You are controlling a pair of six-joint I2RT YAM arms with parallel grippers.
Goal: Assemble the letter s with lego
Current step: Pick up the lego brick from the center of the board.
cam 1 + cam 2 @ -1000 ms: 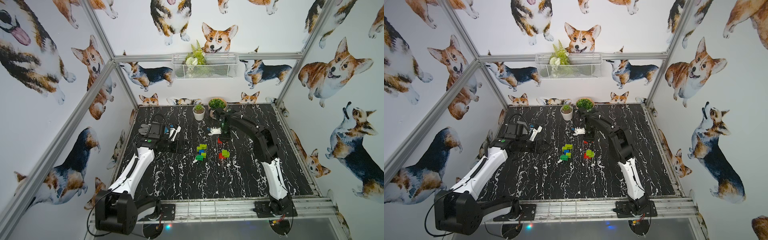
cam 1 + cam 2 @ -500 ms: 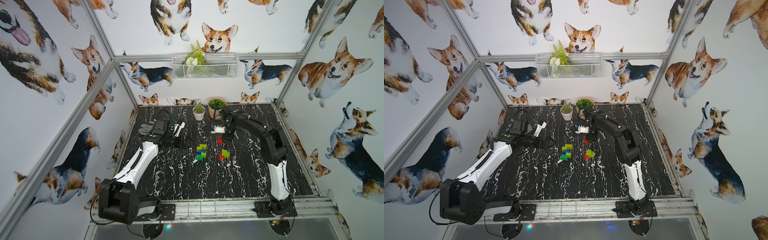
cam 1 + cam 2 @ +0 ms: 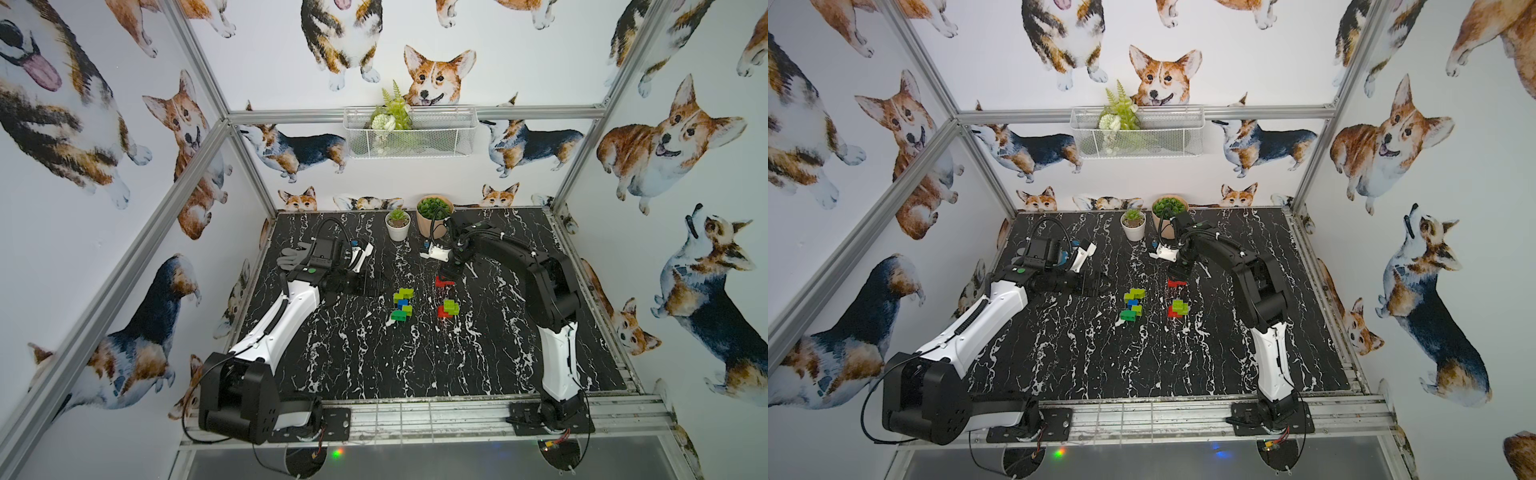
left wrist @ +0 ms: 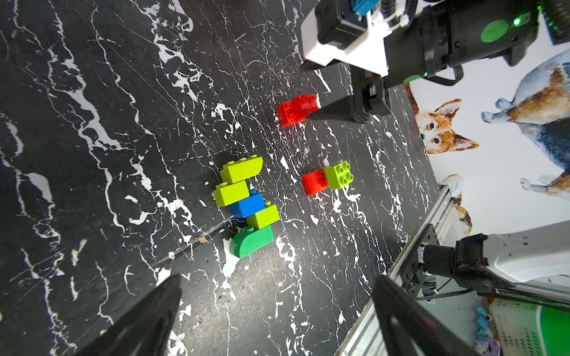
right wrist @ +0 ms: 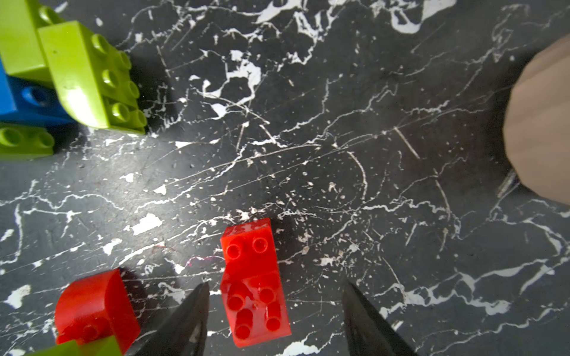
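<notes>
Our right jaws stand apart around the joined red bricks [image 5: 254, 283], light, stiff and slick, which we would pinch across their flat sides; our left jaws gape empty.

Corgi-print walls [image 3: 540, 62] and a metal frame [image 3: 415, 111] enclose a black marbled counter [image 3: 374, 365], with a wire basket [image 3: 449, 141] of greenery above two potted plants [image 3: 397, 230] at its back edge.

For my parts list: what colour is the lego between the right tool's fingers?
Red lego, clearest in the right wrist view.
</notes>
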